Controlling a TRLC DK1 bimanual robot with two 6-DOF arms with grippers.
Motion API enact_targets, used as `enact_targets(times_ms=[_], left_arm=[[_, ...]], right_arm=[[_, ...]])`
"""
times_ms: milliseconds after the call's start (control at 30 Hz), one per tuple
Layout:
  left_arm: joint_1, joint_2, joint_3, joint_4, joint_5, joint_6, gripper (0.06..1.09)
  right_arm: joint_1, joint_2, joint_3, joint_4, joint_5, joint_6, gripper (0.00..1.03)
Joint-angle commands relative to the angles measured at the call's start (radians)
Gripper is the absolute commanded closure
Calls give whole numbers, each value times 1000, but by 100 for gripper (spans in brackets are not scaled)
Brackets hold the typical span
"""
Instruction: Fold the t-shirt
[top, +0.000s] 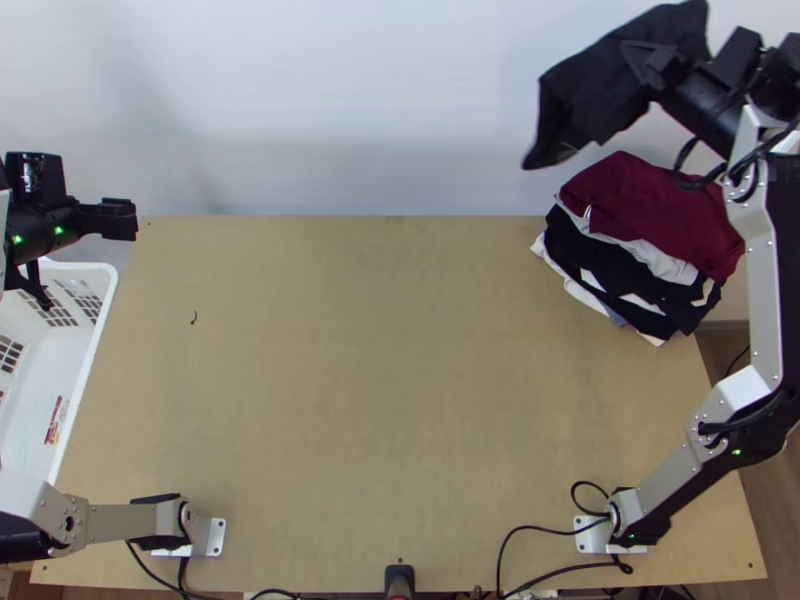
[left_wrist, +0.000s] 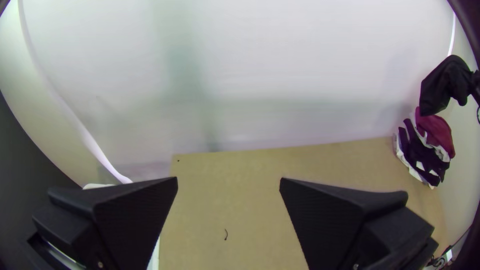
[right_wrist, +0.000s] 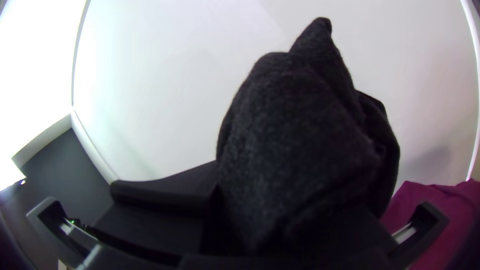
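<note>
High at the upper right in the top view, the right gripper (top: 655, 68) is shut on a black t-shirt (top: 600, 85), which hangs bunched above and behind the garment stack. In the right wrist view, the dark cloth (right_wrist: 300, 130) covers much of the right gripper (right_wrist: 240, 210). The left gripper (top: 104, 203) is at the far left over the basket's back part, open and holding nothing. Its wrist view shows the left gripper (left_wrist: 229, 178) with its fingers wide apart. The held shirt (left_wrist: 442, 85) appears there at the right, above the stack.
A stack of folded garments, a maroon one (top: 650, 210) on top of black and white ones (top: 620, 270), lies at the table's back right corner. A white basket (top: 95, 340) stands along the left edge. The wooden table (top: 380, 350) bears a small dark thread (top: 194, 317).
</note>
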Motion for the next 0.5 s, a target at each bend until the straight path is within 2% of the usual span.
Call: enact_targets(times_ms=[0, 467], left_arm=[[-4, -19, 32, 4, -3, 14, 10], [-6, -22, 35, 6, -3, 14, 10]], right_arm=[[-36, -8, 28, 48, -4, 24, 100], [-138, 89, 9, 77, -68, 16, 100]])
